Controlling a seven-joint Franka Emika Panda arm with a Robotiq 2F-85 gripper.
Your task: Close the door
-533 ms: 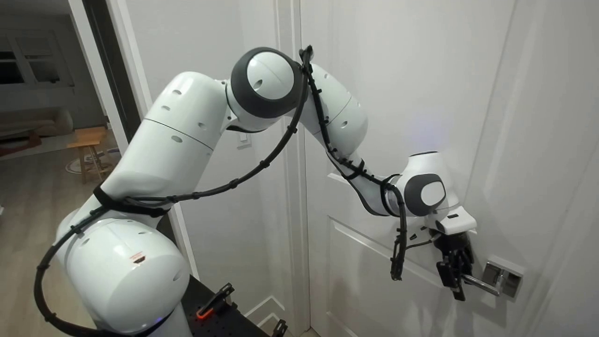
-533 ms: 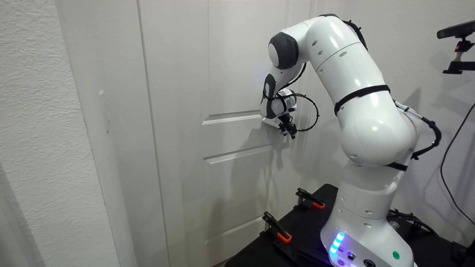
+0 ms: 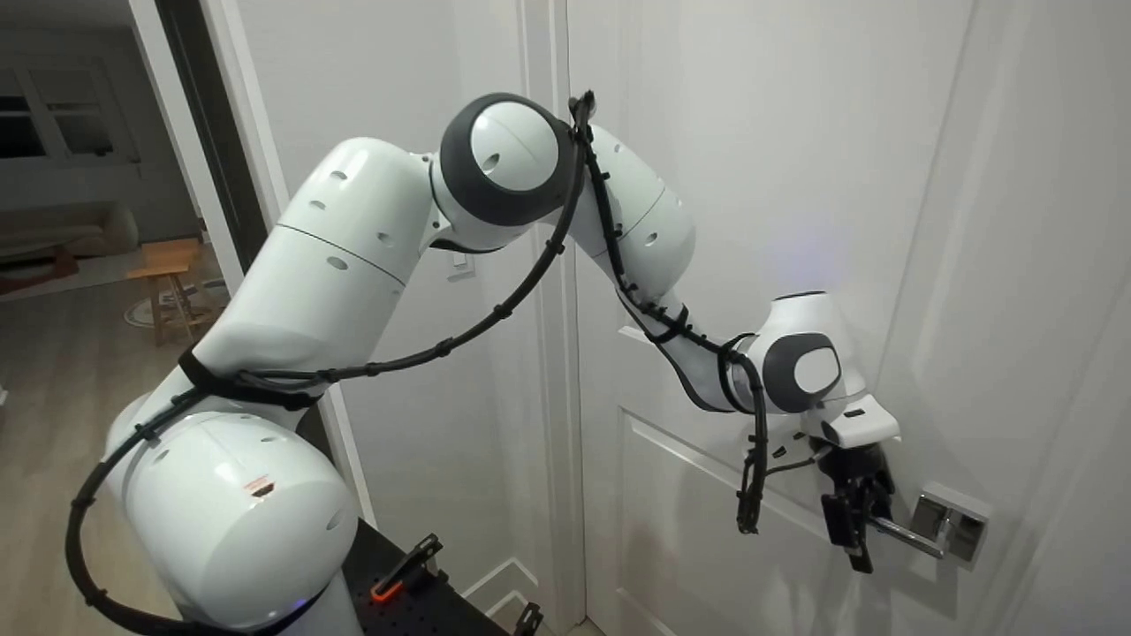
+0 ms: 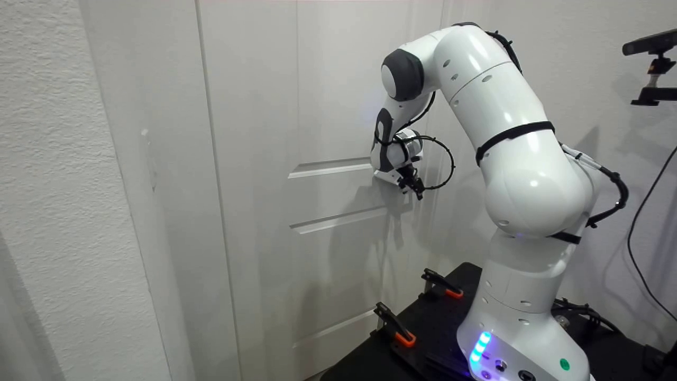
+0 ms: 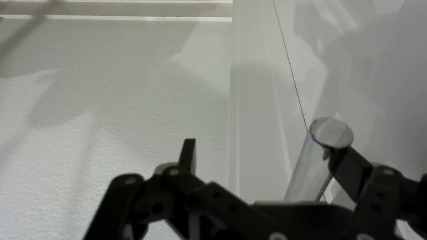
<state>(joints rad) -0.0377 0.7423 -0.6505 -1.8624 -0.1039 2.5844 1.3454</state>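
The tall white door with recessed rectangular panels [image 3: 778, 150] stands right beside the robot's wrist, close behind it in both exterior views. On the door, a silver lever handle on a square plate [image 3: 908, 537] reaches toward the black two-fingered gripper [image 5: 266, 150]. Its fingers stand wide apart, and the lever's round end shows between them, nearer one; I can't tell whether they touch. A black ribbed cable [image 3: 471, 330] loops along the white robot arm [image 3: 309, 300], whose base stands on a black tabletop [image 4: 365, 365] with two black-and-orange clamps [image 4: 394, 323].
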